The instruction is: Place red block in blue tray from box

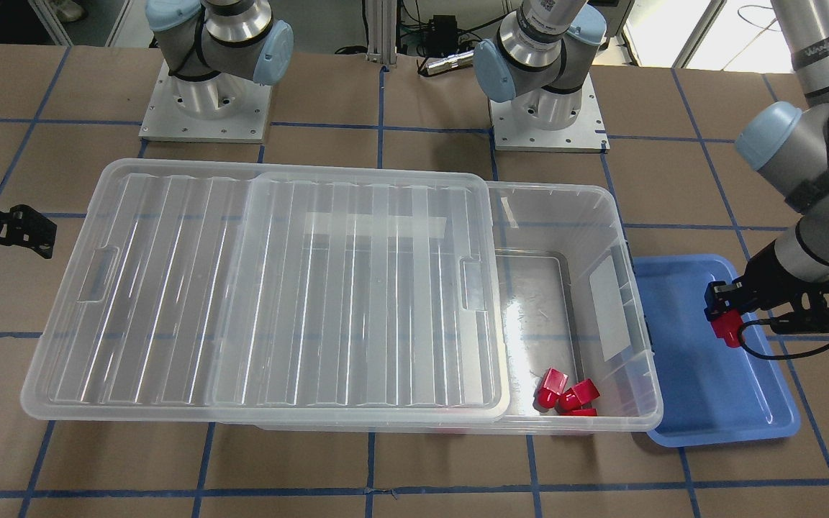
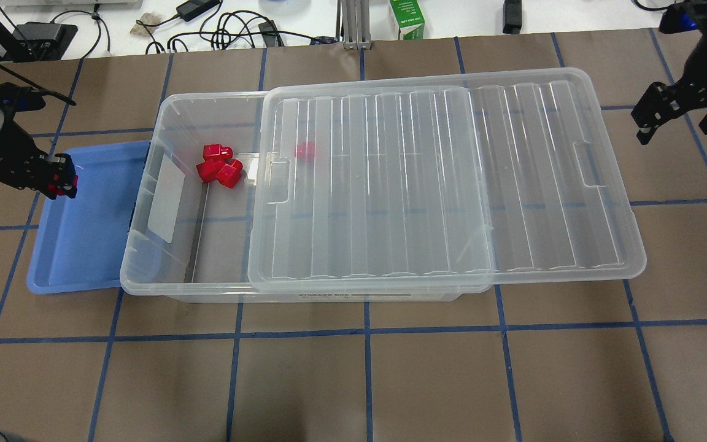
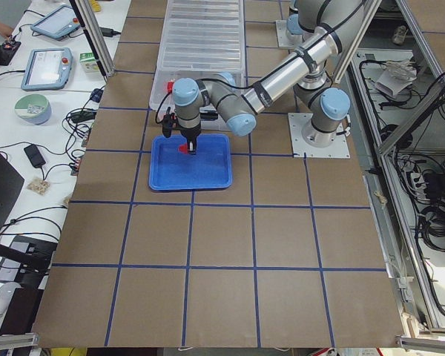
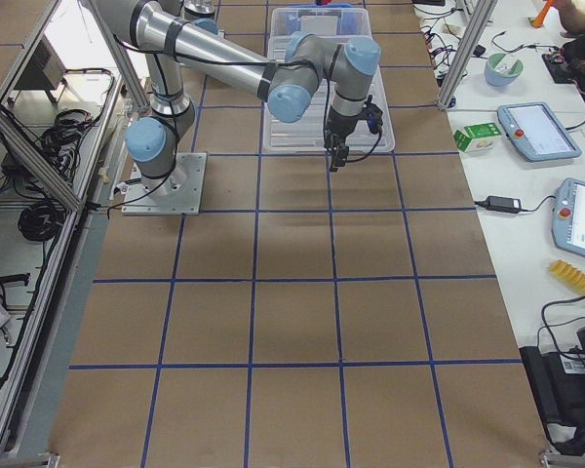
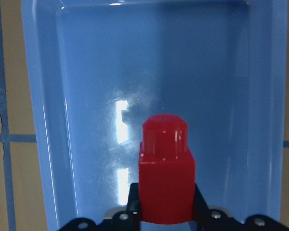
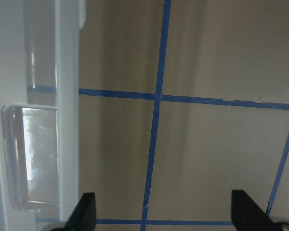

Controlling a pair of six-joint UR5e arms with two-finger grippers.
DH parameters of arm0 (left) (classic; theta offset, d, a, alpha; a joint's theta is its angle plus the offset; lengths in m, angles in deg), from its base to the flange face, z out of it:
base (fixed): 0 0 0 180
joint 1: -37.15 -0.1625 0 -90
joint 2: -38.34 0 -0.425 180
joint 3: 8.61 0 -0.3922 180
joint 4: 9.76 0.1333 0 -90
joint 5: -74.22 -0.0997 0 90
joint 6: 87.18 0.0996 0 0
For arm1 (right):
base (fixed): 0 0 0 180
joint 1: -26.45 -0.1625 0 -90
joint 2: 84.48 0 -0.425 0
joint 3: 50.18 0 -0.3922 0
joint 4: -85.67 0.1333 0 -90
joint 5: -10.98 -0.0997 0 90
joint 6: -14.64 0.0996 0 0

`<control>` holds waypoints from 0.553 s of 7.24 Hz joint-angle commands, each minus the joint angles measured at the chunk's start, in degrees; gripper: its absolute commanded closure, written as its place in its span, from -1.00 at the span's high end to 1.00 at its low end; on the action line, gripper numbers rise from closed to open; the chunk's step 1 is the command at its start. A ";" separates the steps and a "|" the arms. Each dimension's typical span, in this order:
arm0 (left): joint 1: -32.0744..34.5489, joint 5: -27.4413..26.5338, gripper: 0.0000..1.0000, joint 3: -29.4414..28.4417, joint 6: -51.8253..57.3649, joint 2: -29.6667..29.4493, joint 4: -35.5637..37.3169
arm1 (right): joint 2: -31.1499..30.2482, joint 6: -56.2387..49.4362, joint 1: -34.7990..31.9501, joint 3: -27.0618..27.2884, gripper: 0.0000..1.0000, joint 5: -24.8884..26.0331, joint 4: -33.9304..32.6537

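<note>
Holding the red block (image 5: 166, 168) tight between its two fingers, the left gripper (image 5: 166, 198) hung over the blue tray (image 5: 82, 96). In the left wrist view the block's long axis ran from 6 o'clock to 12 o'clock, with its rounded end toward 12 o'clock. The tray floor showed on every side of the block, so the tray lay straight under the gripper and not to one side. The block seemed to be apart from the floor, because a small shadow lay on the blue a little beyond it. I judged that the coming move was only a short descent and a release, with no sideways travel needed.

Farther out in the overhead view, the box (image 2: 145, 270) stood at 3 o'clock from this gripper, just beside the tray. Its lid (image 2: 452, 184) was slid toward 3 o'clock, which left the near end uncovered. Three other red blocks (image 2: 218, 167) lay together there.

Farthest of all, again toward 3 o'clock, the right gripper (image 2: 672, 113) hovered beyond the lid over the table (image 2: 329, 380). Its fingers were spread wide and held nothing. The left arm was clearly the nearer one to the tray.
</note>
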 commanded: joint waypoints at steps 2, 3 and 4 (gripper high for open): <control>-0.61 -0.31 -0.56 1.13 0.42 -4.10 3.29 | 0.67 -0.02 -0.06 2.61 1.00 0.08 -0.93; -2.09 -0.23 0.79 0.87 0.42 -4.37 3.37 | 0.59 -0.02 -0.15 4.01 1.00 -0.10 -2.24; -2.19 -0.22 1.00 -0.26 0.42 -2.89 2.24 | 0.33 -0.02 -0.23 4.12 1.00 -0.10 -2.86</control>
